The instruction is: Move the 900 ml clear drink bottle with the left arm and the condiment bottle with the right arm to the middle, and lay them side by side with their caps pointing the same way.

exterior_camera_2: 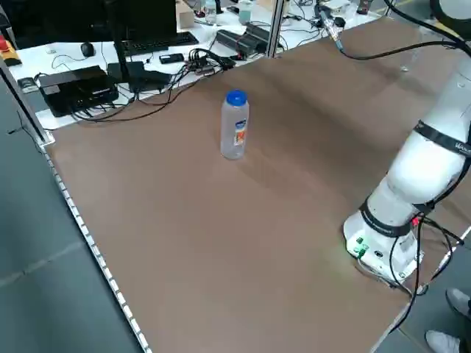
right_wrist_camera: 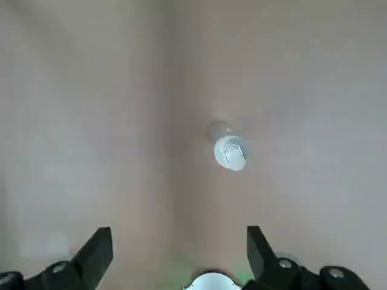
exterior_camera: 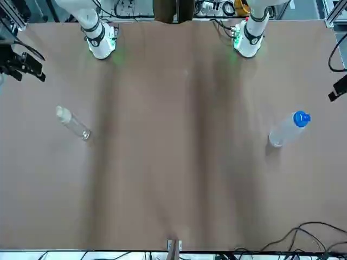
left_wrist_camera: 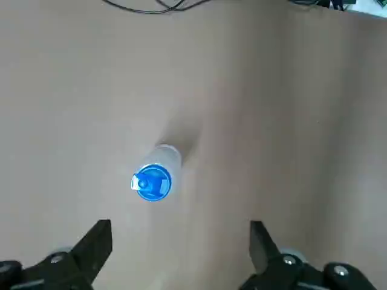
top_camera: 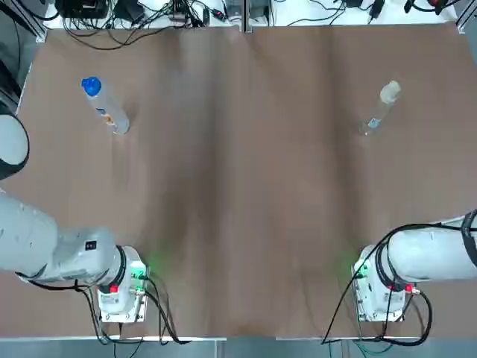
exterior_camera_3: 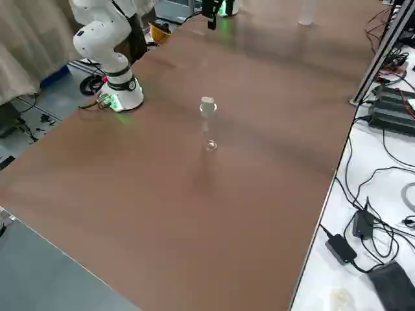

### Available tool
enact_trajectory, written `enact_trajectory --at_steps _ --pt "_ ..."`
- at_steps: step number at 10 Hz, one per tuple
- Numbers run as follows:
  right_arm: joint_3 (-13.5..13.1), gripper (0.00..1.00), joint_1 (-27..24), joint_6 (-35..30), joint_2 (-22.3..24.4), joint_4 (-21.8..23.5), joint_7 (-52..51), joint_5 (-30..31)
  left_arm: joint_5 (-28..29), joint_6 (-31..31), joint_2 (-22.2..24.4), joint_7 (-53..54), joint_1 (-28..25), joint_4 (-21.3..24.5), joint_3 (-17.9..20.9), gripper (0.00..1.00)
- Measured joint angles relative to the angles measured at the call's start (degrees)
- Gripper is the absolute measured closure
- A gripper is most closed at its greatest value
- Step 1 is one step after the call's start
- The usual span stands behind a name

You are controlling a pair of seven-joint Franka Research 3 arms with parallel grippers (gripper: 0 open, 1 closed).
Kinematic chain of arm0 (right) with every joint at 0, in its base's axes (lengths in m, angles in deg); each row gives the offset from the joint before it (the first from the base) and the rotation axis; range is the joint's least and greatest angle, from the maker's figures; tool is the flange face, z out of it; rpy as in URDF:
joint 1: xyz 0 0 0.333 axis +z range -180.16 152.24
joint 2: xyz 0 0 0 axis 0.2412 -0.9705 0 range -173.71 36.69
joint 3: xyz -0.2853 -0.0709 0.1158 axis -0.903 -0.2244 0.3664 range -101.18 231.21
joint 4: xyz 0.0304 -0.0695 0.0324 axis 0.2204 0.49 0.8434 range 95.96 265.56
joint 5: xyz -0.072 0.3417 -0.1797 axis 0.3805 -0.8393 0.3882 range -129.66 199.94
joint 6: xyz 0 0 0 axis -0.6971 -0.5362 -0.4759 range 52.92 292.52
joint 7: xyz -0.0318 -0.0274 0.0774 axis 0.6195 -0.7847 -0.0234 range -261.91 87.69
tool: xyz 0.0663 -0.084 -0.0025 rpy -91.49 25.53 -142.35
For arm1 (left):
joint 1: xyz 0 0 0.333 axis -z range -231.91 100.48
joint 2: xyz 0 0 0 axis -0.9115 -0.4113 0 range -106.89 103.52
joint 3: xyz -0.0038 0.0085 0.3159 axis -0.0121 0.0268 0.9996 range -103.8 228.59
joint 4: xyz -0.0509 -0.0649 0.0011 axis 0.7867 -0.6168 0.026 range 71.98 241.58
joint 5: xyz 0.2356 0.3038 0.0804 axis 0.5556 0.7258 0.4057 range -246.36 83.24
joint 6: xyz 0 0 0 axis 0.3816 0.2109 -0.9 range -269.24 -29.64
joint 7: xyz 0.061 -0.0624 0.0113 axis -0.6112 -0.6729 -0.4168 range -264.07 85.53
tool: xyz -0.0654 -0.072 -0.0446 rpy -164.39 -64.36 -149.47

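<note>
Top view: a clear plastic drink bottle with a blue cap (top_camera: 104, 107) is seen at the far left of the brown tabletop (top_camera: 238, 194), and a slim clear condiment bottle with a whitish cap (top_camera: 378, 110) at the far right. They are well apart, and neither is in the middle.
Drink bottle: it is shown upright in the left side view (exterior_camera_2: 235, 125). It is set on the left arm's side, which is judged to suit the arm named for it.
Condiment bottle: it is shown upright in the right side view (exterior_camera_3: 207, 123), on the right arm's side for the same reason.
Left pincer (left_wrist_camera: 179, 232): it is spread wide with nothing held. It is hung high over the blue cap, which is seen end-on and not between the fingers.
Right pincer (right_wrist_camera: 179, 237): it is likewise spread wide and empty, and is hung high over the whitish cap.
Step in hand: an approach from above is judged to be under way. Nothing has been gripped or moved yet.
Next move: each bottle must be gripped so that it can be tipped onto its side, and one cap direction must be chosen for both.
Risk: the round bodies are likely to roll once laid down, and the slim bottle could be toppled by a glancing finger.
</note>
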Motion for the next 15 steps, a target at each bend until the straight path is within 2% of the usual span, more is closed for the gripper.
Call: enact_trajectory --at_steps 5,8,12,15 --pt "0.0 0.02 0.0 -0.1 0.0 0.0 0.0 0.0 -0.7 0.0 -0.1 -0.7 -0.1 0.1 0.3 0.0" --pt "0.0 0.02 0.0 -0.1 0.0 0.0 -1.5 0.0 -0.8 0.0 -2.2 -0.7 -0.4 1.7 0.4 0.0" --pt "-0.7 0.02 -0.2 0.6 0.0 0.3 -6.5 0.0 -0.9 -7.5 -3.1 2.1 -2.7 10.9 0.5 0.0" --pt "-1.5 0.02 -1.4 3.3 -0.3 3.4 -11.2 0.1 -0.9 -14.2 -2.8 5.3 -2.9 16.9 0.4 0.0"
